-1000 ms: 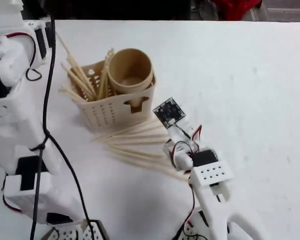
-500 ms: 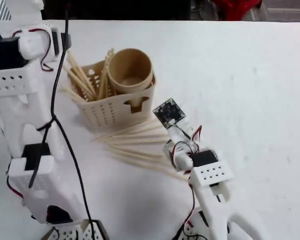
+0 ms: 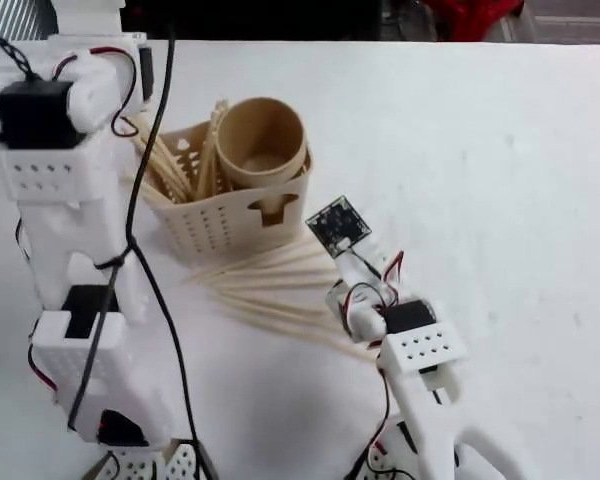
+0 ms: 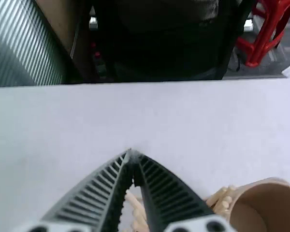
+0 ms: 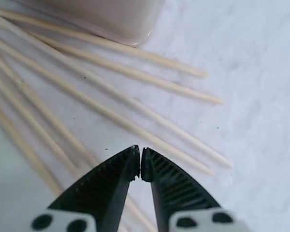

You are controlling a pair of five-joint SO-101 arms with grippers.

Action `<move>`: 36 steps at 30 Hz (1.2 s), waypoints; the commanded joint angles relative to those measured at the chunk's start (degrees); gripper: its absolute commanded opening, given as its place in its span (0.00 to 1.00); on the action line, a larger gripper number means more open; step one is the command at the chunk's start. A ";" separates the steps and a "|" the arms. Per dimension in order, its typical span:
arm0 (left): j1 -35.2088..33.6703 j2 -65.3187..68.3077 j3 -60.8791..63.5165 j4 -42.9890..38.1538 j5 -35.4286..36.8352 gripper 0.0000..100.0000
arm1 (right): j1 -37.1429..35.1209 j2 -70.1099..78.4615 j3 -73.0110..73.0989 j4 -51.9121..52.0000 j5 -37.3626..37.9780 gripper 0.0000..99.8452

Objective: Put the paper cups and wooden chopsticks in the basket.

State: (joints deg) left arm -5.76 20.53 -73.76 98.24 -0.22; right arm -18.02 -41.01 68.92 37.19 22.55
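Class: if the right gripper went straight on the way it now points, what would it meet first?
Probably a loose wooden chopstick lying on the table, crossing just ahead of the shut right gripper; depth is unclear.

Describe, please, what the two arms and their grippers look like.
The left arm and right arm are white shells with rows of small holes and black motor blocks. A black cable runs along the left; thin red wires loop on the right. The left gripper and right gripper are black, ribbed, tapering.
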 commanded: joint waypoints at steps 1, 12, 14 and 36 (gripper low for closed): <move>2.33 -0.57 -9.76 0.53 -2.90 0.02 | -0.48 -1.10 -0.44 -1.01 0.62 0.02; -14.55 -0.13 -12.75 4.40 6.15 0.02 | -0.31 -1.19 -0.44 -0.66 4.48 0.02; -20.70 -0.13 -4.92 4.13 6.95 0.02 | 0.22 -1.45 -0.44 -0.66 6.59 0.02; -22.02 -0.84 85.10 -41.41 17.32 0.02 | -17.10 4.44 -10.29 17.63 23.65 0.16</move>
State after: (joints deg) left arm -27.82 21.05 8.26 63.34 15.87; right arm -31.38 -40.48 61.45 54.59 41.63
